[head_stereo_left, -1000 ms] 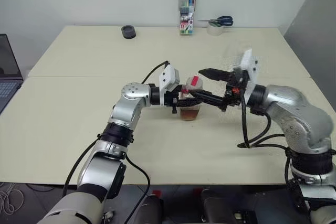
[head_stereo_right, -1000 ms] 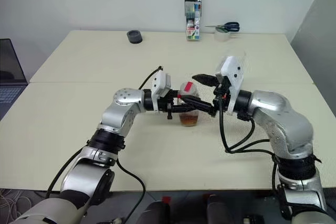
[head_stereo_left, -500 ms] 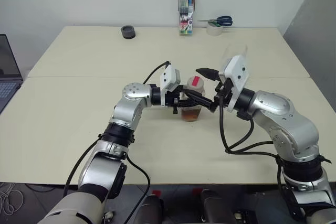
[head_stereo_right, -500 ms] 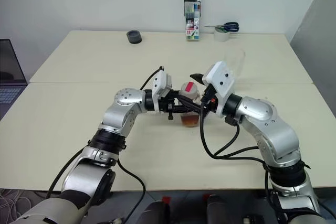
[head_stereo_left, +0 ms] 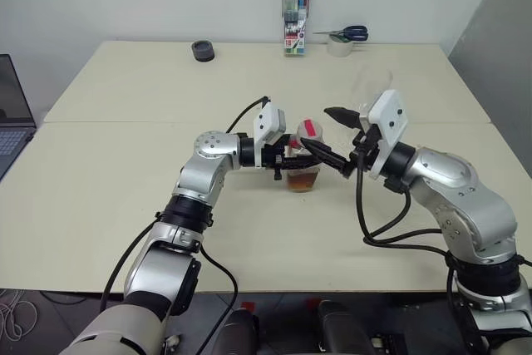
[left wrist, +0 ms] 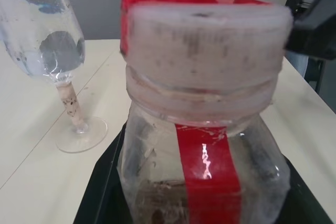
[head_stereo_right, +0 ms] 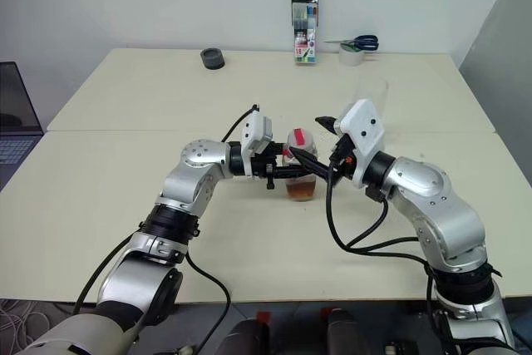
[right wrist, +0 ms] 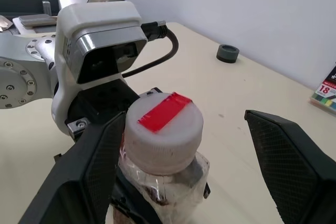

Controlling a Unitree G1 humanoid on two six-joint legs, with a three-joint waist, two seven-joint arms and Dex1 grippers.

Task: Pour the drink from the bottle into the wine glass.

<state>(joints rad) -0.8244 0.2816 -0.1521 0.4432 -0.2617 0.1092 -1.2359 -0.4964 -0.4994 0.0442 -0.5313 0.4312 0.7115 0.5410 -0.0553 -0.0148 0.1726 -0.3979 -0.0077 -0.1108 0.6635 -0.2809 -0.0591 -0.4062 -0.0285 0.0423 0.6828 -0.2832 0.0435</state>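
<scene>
Spanning the scene, left the pale table (head_stereo_left: 125, 97) unchanged. Reworked the right arm (head_stereo_left: 449, 180) within the last second: drew its elbow in from a wide, outstretched reach, then settled it a little further out again. Kept the left arm (head_stereo_left: 208, 164) as it was throughout.

Brought the right gripper (head_stereo_left: 314, 125) level at the bottle's top with its fingers spread wide, one close beside the cap and the other well apart from it. Could not tell whether the near one touched. Kept the left gripper (head_stereo_left: 289, 160) pressed together on the bottle (head_stereo_left: 302, 174), pinching it by the body just under the neck. Held it upright near the table's middle, either resting on the surface or just above it; could not tell which.

Found the wine glass (left wrist: 47, 30) standing upright on the table beyond the right wrist, near the bottle but apart from it, and seemingly empty. Left the cap (right wrist: 164, 124), white with a red strip, on the neck. Saw the drink (head_stereo_left: 302, 182), amber, low in the bottle, with none poured.

Judged the change a lining-up for unscrewing. Needed the spread fingers closed on the cap and twisted before any tilt toward the glass.
</scene>
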